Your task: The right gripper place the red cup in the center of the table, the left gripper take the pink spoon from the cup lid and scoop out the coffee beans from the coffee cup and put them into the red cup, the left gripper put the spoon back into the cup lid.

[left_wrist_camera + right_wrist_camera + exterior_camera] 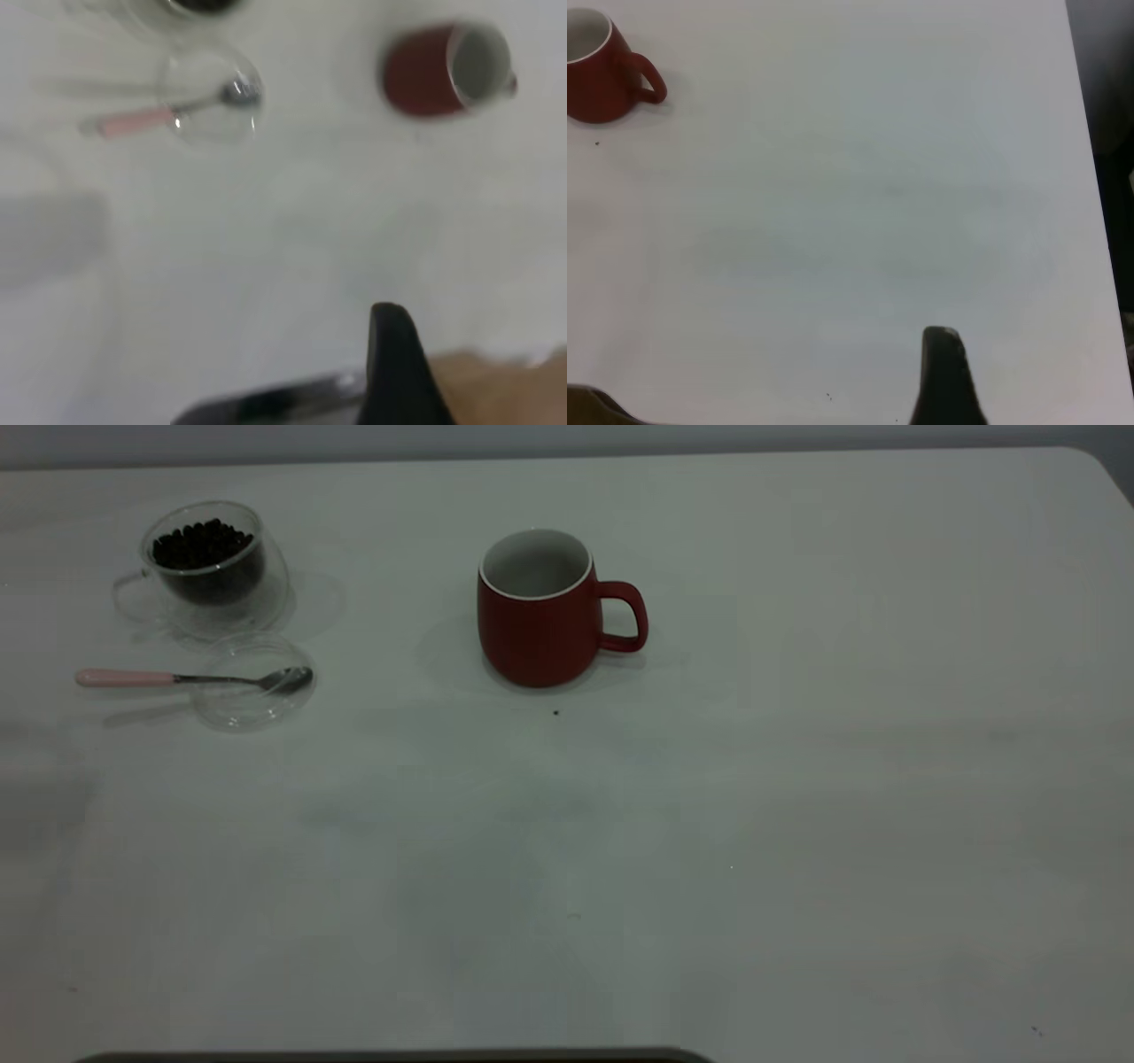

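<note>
The red cup (538,615) stands upright and empty near the middle of the white table (797,824), handle to the right; it also shows as the red cup (438,71) and the red cup (598,75) in the wrist views. At far left the coffee cup (213,567) holds coffee beans (202,543). In front of it lies the clear cup lid (252,686) with the pink spoon (124,678) resting bowl-in, handle pointing left. My left gripper (394,354) hovers well short of the lid (213,97). My right gripper (943,367) is far from the cup. Neither arm shows in the exterior view.
A dark strip (390,1056) runs along the near table edge. The table's right edge (1090,177) drops to dark floor. A few tiny dark specks, one speck (555,712) just in front of the red cup.
</note>
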